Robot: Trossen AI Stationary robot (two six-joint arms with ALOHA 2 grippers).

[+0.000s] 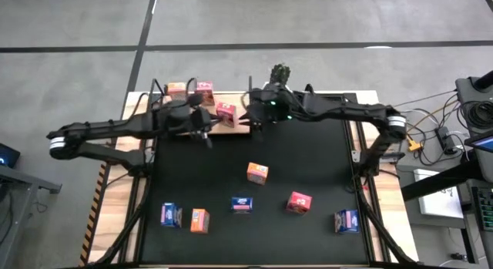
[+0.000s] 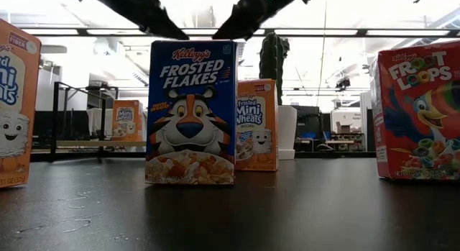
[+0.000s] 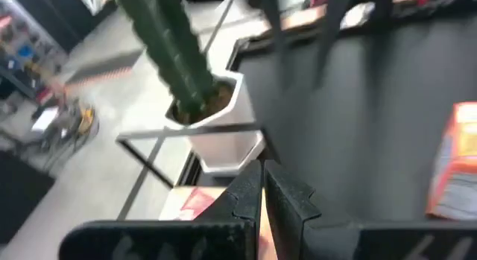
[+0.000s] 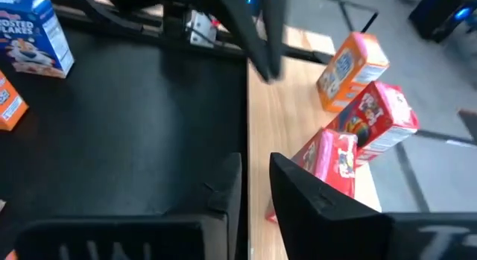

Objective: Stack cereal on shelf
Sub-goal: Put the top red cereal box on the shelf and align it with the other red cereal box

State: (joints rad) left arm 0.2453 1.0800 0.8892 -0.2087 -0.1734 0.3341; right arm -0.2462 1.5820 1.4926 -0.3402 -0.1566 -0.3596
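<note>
Mid-task: three of nine boxes are on the shelf (image 1: 240,129) at the far edge of the table, six wait on the black mat (image 1: 308,153). On the board: an orange box (image 1: 176,89) and a pink-red box (image 1: 205,89) at the far left, plus a second pink-red box (image 1: 225,112) nearer the middle, lying tilted rather than squared up. Both arms hang over the shelf. Left gripper (image 3: 262,187) is just left of that tilted box, fingers pressed together on nothing. Right gripper (image 4: 255,178) is just right of it, fingers a little apart, empty, with the box beside one fingertip in its wrist view. Looks like the placing step, or a nudge to straighten that box. Loose stock: orange box (image 1: 257,173) mid-mat; near row left to right: blue box (image 1: 170,215), orange (image 1: 199,220), blue (image 1: 242,204), pink-red (image 1: 299,202), blue (image 1: 346,220). Next move, my guess: clear the black uprights on the way out, then go for the mid-mat orange box, the closest one. The cactus pot (image 1: 280,72) sits just behind the right gripper, so watch that.
</note>
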